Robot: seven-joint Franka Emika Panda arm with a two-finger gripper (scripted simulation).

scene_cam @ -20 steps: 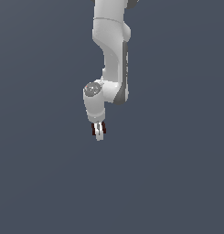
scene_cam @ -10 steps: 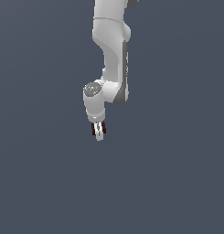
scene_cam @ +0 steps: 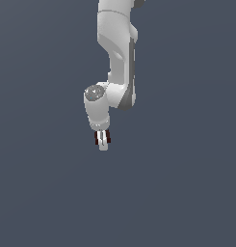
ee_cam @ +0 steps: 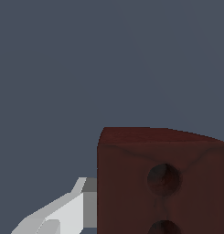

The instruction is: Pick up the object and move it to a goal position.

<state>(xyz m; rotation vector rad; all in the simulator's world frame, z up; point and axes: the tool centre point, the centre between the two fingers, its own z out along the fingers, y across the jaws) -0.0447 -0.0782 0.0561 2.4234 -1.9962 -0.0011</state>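
White robot arm holding a small red-brown block against plain slate-grey.

In the exterior view, the smooth, glossy arm (scene_cam: 120, 58) hangs down, its tool (scene_cam: 103, 143) closed on the object (scene_cam: 96, 139), whose dark red-brown edges show either side of the pale fingers. The wrist view shows the object (ee_cam: 161, 180) close up: matte, blocky, flat-faced, with round recessed holes, one white finger (ee_cam: 63, 212) touching its side.

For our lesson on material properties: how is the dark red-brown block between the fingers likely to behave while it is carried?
The dark red-brown block probably stays rigid: its edges look straight and crisp. Its flat faces suggest it would not roll if set down. One white finger lies flat against its side, so it seems unlikely to twist, though how slippery it is cannot be told.
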